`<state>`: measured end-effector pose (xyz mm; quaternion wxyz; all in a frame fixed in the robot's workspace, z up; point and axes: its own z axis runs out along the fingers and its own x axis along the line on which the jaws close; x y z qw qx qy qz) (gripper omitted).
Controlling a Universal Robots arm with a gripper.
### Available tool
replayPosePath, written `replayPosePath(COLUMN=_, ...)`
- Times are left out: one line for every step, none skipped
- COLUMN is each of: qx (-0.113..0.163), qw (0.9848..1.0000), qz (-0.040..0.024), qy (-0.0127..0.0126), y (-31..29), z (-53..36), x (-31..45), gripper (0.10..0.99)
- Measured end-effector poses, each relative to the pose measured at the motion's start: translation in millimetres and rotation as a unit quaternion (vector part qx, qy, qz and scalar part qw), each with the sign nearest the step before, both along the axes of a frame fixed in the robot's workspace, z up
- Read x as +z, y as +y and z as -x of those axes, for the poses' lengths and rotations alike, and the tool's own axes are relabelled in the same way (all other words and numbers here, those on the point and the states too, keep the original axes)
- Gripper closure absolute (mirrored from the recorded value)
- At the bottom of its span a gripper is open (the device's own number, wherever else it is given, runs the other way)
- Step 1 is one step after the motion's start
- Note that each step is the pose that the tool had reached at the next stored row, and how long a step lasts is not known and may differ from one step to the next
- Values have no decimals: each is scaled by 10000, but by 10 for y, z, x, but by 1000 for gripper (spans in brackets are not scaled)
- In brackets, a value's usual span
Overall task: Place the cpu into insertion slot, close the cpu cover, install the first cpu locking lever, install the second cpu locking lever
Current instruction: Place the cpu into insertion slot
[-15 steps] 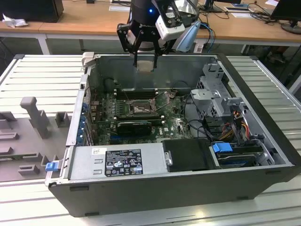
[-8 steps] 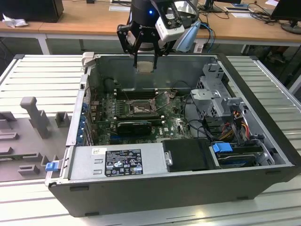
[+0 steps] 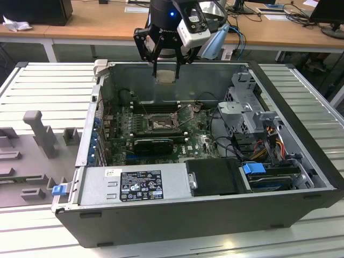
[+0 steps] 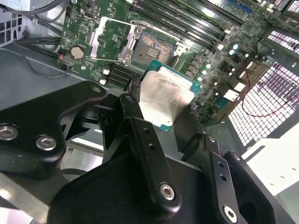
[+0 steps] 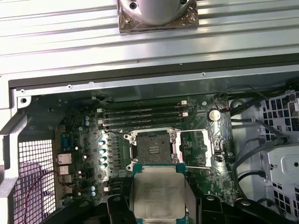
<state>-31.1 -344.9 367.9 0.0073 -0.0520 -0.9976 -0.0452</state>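
My gripper point(image 3: 165, 73) hangs over the open computer case point(image 3: 301, 156), shut on the cpu point(image 3: 165, 76), a small pale silvery square held flat between the black fingers point(image 4: 134, 116). In both wrist views the cpu point(image 4: 166, 98) point(image 5: 159, 196) sits in the grip, above the green motherboard and off to one side of the insertion slot point(image 4: 152, 49) point(image 5: 152, 149). The slot point(image 3: 159, 123) lies open with its dark pin field bare. The cpu cover point(image 5: 196, 148) point(image 4: 110, 39) is swung open beside the slot.
Long black RAM slots point(image 3: 153, 107) run just behind the socket and a black graphics card point(image 3: 154, 144) lies in front of it. A power supply point(image 3: 134, 183) fills the near side, a drive cage point(image 3: 247, 113) with cables the exterior view's right. Grey fixtures point(image 3: 40, 131) stand outside, left.
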Motion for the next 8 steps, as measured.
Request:
replayPosePath(qx=-5, qw=10000, qz=0, qy=0, y=0, z=0, x=0, gripper=557)
replayPosePath(qx=-9, qw=10000, qz=0, qy=0, y=0, z=0, x=0, gripper=557)
replayPosePath(qx=-16, qw=10000, qz=0, qy=0, y=0, z=0, x=0, gripper=557)
replayPosePath(qx=-22, qw=10000, qz=0, qy=0, y=0, z=0, x=0, gripper=557)
replayPosePath(qx=-27, qw=10000, qz=0, qy=0, y=0, z=0, x=0, gripper=557)
replayPosePath(qx=-31, qw=10000, qz=0, qy=0, y=0, z=0, x=0, gripper=557)
replayPosePath(qx=-38, qw=10000, qz=0, qy=0, y=0, z=0, x=0, gripper=557)
replayPosePath(qx=-45, qw=10000, qz=0, qy=0, y=0, z=0, x=0, gripper=557)
